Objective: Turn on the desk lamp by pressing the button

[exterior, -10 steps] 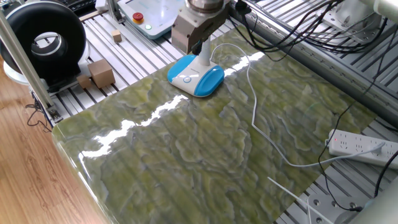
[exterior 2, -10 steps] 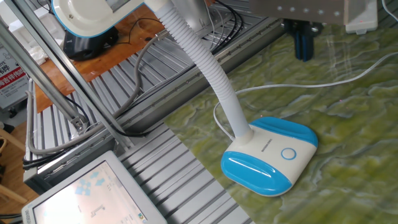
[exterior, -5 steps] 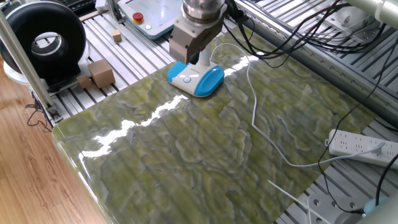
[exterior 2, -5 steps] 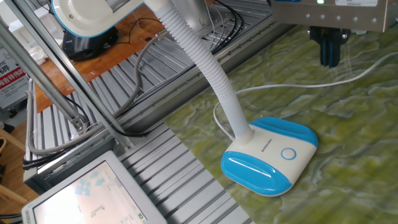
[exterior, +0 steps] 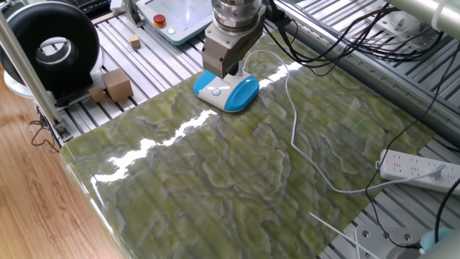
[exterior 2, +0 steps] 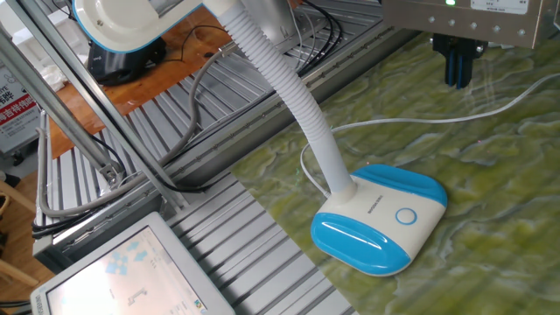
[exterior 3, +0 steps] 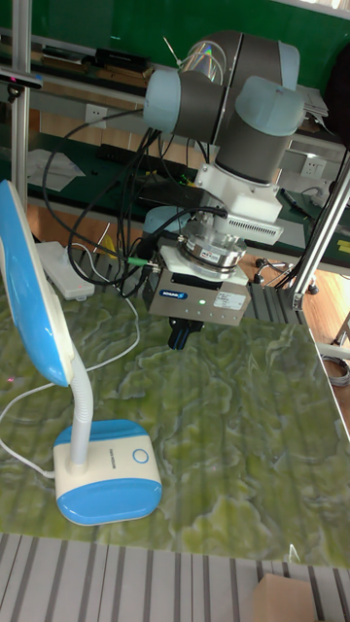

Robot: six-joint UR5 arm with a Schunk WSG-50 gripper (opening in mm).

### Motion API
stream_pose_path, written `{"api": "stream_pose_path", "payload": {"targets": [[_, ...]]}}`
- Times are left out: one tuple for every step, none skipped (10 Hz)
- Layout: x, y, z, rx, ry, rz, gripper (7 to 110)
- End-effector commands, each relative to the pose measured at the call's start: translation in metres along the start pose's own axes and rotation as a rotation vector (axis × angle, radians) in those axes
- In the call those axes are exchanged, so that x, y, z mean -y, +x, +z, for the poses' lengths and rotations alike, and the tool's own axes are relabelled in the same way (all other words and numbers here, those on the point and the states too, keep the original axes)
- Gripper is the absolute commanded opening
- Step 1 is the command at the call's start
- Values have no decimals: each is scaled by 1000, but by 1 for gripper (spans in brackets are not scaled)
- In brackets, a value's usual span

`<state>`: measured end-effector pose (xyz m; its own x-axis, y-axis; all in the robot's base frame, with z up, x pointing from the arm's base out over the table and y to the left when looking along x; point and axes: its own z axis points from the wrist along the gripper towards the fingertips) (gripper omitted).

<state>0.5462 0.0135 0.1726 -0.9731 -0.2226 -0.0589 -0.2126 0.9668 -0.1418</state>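
Near one edge of the green marbled tabletop (exterior: pixel 237 180) sits the desk lamp (exterior 2: pixel 378 219): rounded glossy blue-and-white plastic base, with a ribbed white flexible stem rising from one side and bending over to a flat oval head edged in blue (exterior 3: pixel 37 292). Base long axis runs from one blue rounded end to the other. The button (exterior 2: pixel 405 216), a small white disc with a thin blue ring, lies on the flat white top of the base, facing up. A thin white cord (exterior: pixel 291 108) trails from the lamp across the tabletop toward a white power strip (exterior: pixel 420 170). The tool (exterior 2: pixel 458 68) hangs above the tabletop, apart from the lamp, dark fingers pointing down; cannot tell whether there is a gap between the fingertips
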Motion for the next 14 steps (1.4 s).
{"api": "stream_pose_path", "payload": {"targets": [[-1, 2, -1, -12, -27, 10, 7], [-4, 1, -1, -9, -39, 10, 7], [-7, 1, -1, -7, -48, 15, 7], [-9, 0, -1, -5, -59, 23, 7], [-8, 3, -1, -14, -53, 33, 7], [-7, 4, -1, -20, -47, 45, 7], [-12, 5, -1, -25, -67, 75, 7], [-17, 5, -2, -30, -89, 109, 7], [-19, 7, -2, -35, -97, 118, 7], [-22, 6, -2, -33, -108, 113, 7], [-29, 3, -3, -26, -137, 127, 7], [-37, -2, -4, -8, -168, 149, 7], [-26, 2, -3, -21, -124, 135, 7], [-26, 2, -3, -19, -127, 133, 7]]}}
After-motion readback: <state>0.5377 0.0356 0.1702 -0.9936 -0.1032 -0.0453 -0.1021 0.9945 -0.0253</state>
